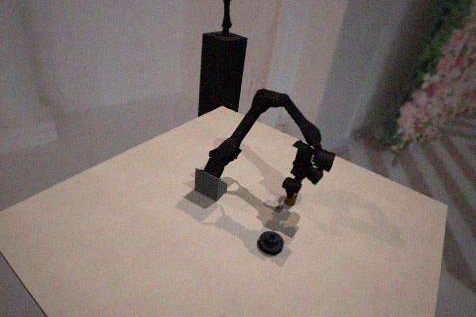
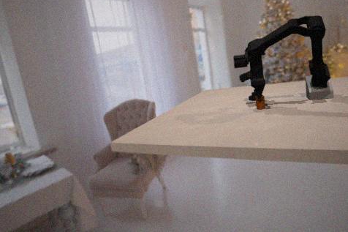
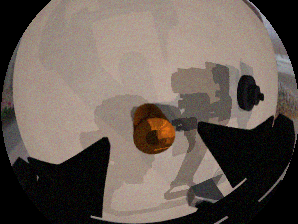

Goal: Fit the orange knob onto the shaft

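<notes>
in the top view, the round pedestal (image 1: 270, 243) (image 2: 252, 98) (image 3: 245, 93) is left bare, farther from the bench's (image 1: 125, 239) (image 2: 219, 131) (image 3: 47, 95) far right edge than the orange knob (image 1: 291, 200) (image 2: 260, 102) (image 3: 154, 136), which is not yet fitted. the gripper (image 1: 291, 193) (image 2: 259, 96) (image 3: 154, 135) is positioned at the knob, released, with nothing grasped. the pick-up approach is judged in hand; next, the knob should be centred, clamped and raised.

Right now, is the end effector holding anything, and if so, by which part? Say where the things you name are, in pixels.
Nothing is held: the end effector (image 1: 290, 194) (image 3: 154, 135) is open, its fingers apart around the orange knob (image 1: 290, 200) (image 2: 260, 102) (image 3: 161, 136).
</notes>
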Motion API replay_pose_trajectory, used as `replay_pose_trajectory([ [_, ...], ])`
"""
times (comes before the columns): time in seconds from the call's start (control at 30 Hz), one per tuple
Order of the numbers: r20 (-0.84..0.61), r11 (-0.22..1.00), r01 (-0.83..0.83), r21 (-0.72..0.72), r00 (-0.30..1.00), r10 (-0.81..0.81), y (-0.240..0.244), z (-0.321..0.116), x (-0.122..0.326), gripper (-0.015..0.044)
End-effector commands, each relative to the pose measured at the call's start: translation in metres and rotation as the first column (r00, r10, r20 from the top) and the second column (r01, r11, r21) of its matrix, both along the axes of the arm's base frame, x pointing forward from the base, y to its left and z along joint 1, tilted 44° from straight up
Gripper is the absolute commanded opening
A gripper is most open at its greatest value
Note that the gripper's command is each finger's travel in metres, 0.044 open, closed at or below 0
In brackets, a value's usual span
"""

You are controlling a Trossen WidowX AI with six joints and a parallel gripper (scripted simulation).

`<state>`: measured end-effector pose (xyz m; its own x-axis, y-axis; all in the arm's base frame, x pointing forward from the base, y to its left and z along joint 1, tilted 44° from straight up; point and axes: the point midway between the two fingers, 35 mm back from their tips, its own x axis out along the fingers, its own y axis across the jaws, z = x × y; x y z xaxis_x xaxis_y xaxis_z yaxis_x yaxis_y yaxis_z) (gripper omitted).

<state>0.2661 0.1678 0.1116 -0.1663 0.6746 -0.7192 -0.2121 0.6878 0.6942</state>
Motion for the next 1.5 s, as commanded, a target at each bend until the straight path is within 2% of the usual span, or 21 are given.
replay_pose_trajectory([
  [0.0, -0.01, 1.0, 0.003, 0.001, 1.0, -0.003, 0.004, -0.006, -0.002, 0.044],
  [0.97, -0.012, 1.0, 0.003, 0.006, 1.0, -0.003, 0.034, -0.036, -0.012, 0.044],
  [1.3, -0.012, 1.0, 0.003, 0.006, 1.0, -0.003, 0.034, -0.036, -0.012, 0.0177],
  [1.47, -0.012, 1.0, 0.003, 0.006, 1.0, -0.003, 0.034, -0.036, -0.012, 0.0144],
])
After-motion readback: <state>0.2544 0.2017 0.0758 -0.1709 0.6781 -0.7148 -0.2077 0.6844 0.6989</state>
